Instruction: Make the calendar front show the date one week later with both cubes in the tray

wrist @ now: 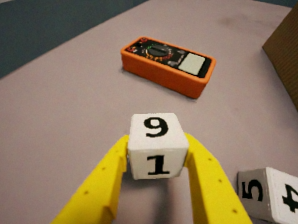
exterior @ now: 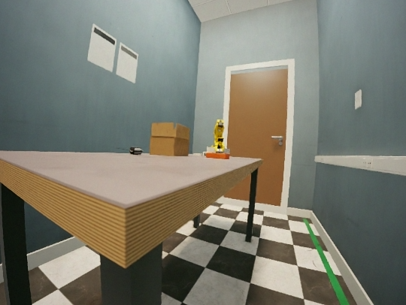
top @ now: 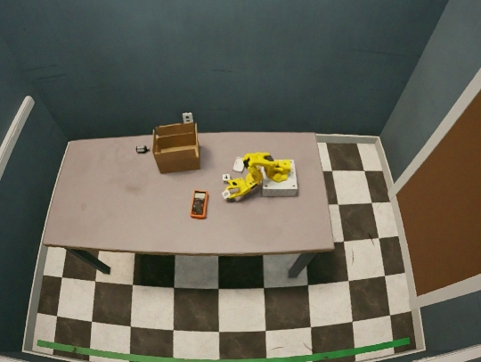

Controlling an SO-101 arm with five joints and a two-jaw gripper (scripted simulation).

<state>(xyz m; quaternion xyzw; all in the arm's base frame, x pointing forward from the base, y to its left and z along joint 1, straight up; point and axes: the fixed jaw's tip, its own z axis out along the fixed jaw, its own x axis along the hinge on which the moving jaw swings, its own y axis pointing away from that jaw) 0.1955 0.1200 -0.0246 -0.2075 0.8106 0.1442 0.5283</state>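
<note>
My gripper (top: pixel 226 193) (wrist: pixel 157 151) is shut on a white cube (top: pixel 225 194) (wrist: pixel 158 141). In the wrist view its upper face shows a 9 and the face towards the camera a 1, both upright there. A dark shadow lies below it; I cannot tell its exact height. A second white cube (top: pixel 226 177) (wrist: pixel 276 186) lies beside the gripper, at the wrist view's lower right, with a 5 turned sideways and a tilted 4. A small white piece (top: pixel 239 164), probably the calendar tray, lies behind the cubes near the arm; neither cube is in it.
An orange multimeter (top: pixel 199 204) (exterior: pixel 217 155) (wrist: pixel 167 67) lies beyond the held cube. An open cardboard box (top: pixel 179 160) (exterior: pixel 169 144) stands at the back of the table (top: pixel 111 214). A small dark object (top: pixel 141 149) (exterior: pixel 135 151) lies beside the box.
</note>
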